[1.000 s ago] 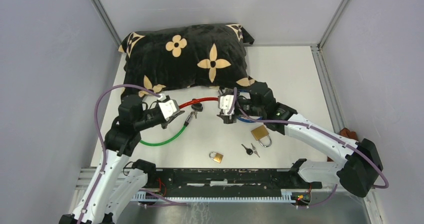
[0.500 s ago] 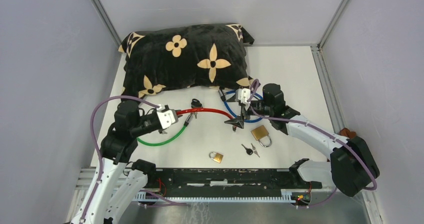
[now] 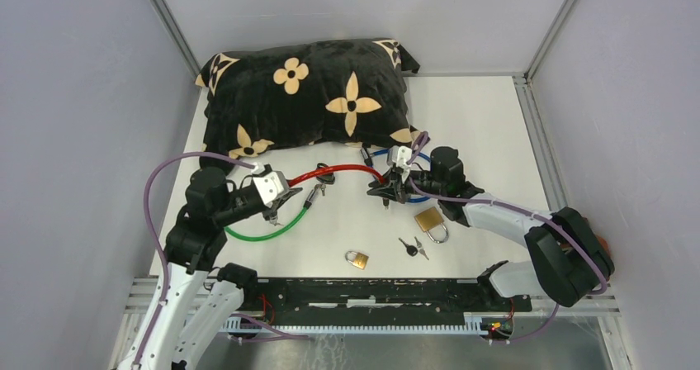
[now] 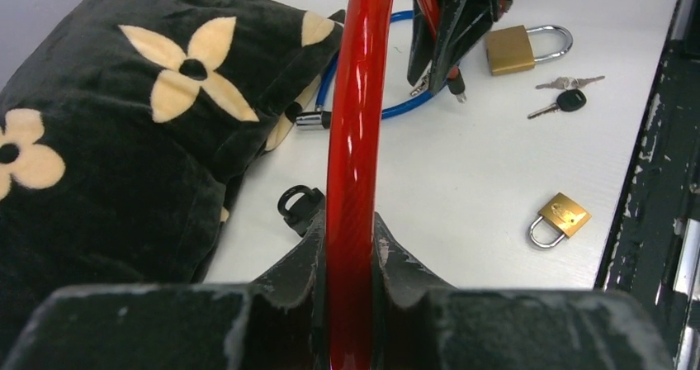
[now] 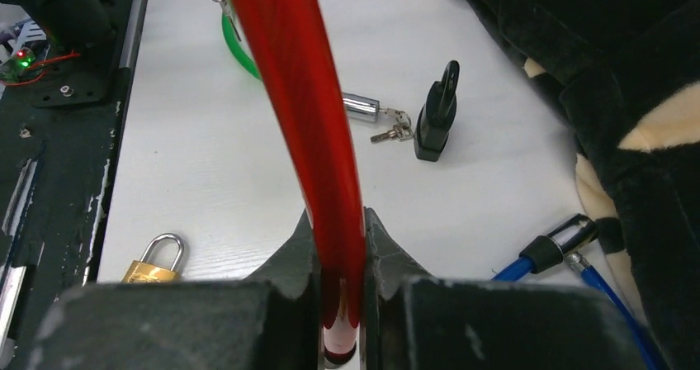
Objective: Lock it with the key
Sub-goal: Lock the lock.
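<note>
You are working over a white table (image 3: pixel 487 122) with a big black pillow (image 3: pixel 305 97) with cream flowers lying across its far half. Everything else is sitting in front of that pillow, on the side nearer the arms. The left claw (image 4: pixel 351 238) is clamping the red cable (image 3: pixel 342 170) off the pillow's front left corner, with both fingers pressing the cable from either side. The right claw (image 5: pixel 340 238) is gripping the same red cable in front of the pillow's right corner, so the cable is arching between the two claws just in front of the pillow's edge. A green cable (image 3: pixel 268 234) is curving on the table in front of the pillow's left part, below the left claw. A blue cable (image 4: pixel 402 108) is looping out from the pillow's front right corner, behind the right claw. A large brass padlock (image 3: pixel 429 219) is lying in front of that corner, further out than the right claw. A black lock head (image 5: pixel 435 118) is standing close to the middle of the pillow's front edge, with a key bunch (image 5: pixel 392 130) lying against it. A small brass padlock (image 3: pixel 357 259) is resting well out from the pillow, near the table's front edge. The loose keys (image 3: pixel 410 247) are lying between the two padlocks, and neither claw is touching them.
</note>
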You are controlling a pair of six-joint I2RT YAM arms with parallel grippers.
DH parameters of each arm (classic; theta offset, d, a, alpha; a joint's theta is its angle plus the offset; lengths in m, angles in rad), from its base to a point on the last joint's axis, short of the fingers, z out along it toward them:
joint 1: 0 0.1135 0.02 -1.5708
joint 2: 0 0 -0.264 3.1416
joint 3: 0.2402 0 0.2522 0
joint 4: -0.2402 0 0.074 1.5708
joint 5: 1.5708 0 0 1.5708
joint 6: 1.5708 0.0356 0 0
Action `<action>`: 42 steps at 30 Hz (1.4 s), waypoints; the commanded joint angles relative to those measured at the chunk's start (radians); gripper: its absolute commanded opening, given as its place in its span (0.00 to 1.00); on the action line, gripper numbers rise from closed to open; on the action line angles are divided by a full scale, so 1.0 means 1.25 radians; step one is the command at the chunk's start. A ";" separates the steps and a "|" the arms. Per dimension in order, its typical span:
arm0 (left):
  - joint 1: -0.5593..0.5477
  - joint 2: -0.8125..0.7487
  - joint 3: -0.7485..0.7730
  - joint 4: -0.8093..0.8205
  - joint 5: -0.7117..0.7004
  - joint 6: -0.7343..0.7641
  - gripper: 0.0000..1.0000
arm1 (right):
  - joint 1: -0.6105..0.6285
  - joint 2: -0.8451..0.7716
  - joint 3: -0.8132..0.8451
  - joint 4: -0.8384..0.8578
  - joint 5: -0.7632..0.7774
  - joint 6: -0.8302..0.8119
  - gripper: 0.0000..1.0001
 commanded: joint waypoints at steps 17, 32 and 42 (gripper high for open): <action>-0.017 0.031 -0.130 0.124 0.130 -0.221 0.29 | -0.059 -0.087 0.328 -0.057 0.048 0.003 0.00; -0.033 0.098 -0.151 0.120 0.012 -0.154 0.61 | -0.077 0.009 0.463 -0.067 -0.090 -0.020 0.00; -0.032 0.076 -0.200 0.188 -0.097 -0.205 0.42 | -0.077 0.004 0.499 -0.078 -0.103 -0.005 0.00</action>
